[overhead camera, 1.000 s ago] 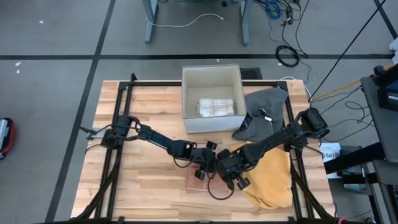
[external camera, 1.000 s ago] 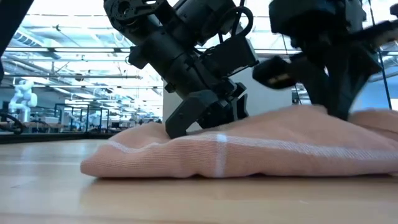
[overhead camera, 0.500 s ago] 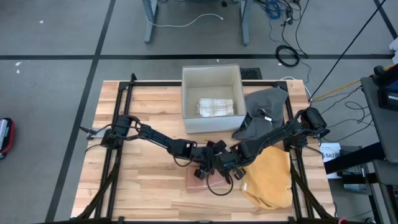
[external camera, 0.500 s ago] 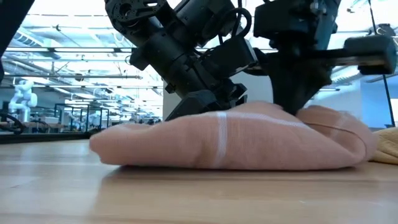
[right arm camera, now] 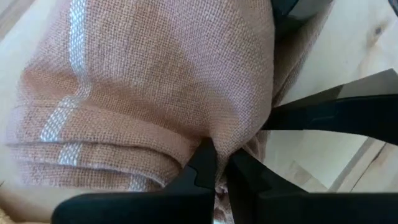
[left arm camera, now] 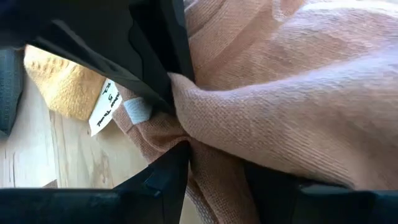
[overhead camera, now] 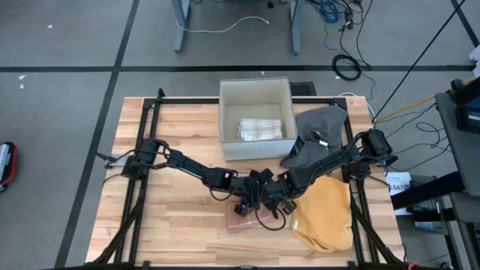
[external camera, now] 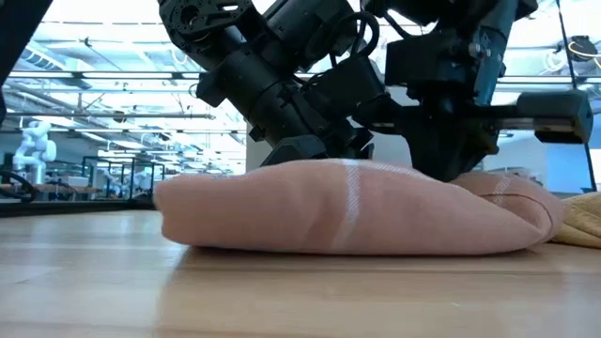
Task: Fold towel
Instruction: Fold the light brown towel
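Observation:
A pink towel (external camera: pixel 347 211) with a pale stripe lies as a thick folded mound on the wooden table (overhead camera: pixel 172 225), near its middle front (overhead camera: pixel 241 219). Both grippers meet over its far edge. My left gripper (overhead camera: pixel 251 201) comes in slanting from the left and is part open around bunched towel cloth (left arm camera: pixel 186 121). My right gripper (overhead camera: pixel 268 201) points steeply down beside it and is shut on the towel's cloth (right arm camera: pixel 219 152). In the low view the left gripper (external camera: pixel 310 148) and the right gripper (external camera: pixel 441 169) both sink into the mound's top. My left gripper has a bunched fold of several towel layers (left arm camera: pixel 181 127) between its two fingers (left arm camera: pixel 158 68), slanting down from the table's left. The rest of the towel lies slack on the table. My right gripper pinches a fold of the towel (right arm camera: pixel 214 140) between its two fingertips (right arm camera: pixel 202 168), coming from above and pointing down. The cloth it holds lies draped over the lower layers, which rest on the table.
A yellow towel (overhead camera: pixel 326 214) lies heaped just right of the pink one. A grey cloth (overhead camera: pixel 319 135) lies at the far right. A white box (overhead camera: pixel 255 116) with a folded checked towel inside stands at the far middle. The table's left half is bare wood.
My right gripper has moved toward the table's left and far edge and a little down, rolling its wrist, with the towel's right end. That end has folded over onto the rest, so the towel is now a shorter, thicker mound.

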You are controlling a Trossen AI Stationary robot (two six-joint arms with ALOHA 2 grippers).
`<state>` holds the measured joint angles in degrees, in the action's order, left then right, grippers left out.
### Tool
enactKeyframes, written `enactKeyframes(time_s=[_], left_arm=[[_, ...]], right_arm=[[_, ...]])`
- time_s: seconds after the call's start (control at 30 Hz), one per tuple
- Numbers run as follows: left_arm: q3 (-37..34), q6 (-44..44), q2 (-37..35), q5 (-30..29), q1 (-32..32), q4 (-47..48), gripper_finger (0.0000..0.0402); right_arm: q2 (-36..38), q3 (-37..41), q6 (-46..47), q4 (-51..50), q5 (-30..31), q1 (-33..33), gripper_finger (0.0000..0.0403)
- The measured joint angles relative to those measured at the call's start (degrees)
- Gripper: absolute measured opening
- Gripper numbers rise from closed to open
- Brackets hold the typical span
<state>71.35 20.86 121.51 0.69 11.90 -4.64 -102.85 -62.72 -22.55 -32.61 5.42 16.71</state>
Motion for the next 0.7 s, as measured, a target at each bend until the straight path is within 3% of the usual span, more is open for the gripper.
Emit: enactKeyframes(time_s=[0.2,0.4,0.7], left_arm=[[0.0,0.41,-1.63,-0.95,-0.07,4.03,0.0163],[-0.04,0.89,-4.78,-2.57,0.03,12.87,0.0163],[-0.33,-1.11,-12.68,-13.89,1.98,22.96,0.0163]], right_arm=[[0.12,1.19,1.62,2.28,1.12,0.15,0.0012],[0.11,1.34,2.23,4.57,1.46,0.04,0.0055],[-0.92,1.29,2.67,5.05,-0.18,0.07,0.0113]])
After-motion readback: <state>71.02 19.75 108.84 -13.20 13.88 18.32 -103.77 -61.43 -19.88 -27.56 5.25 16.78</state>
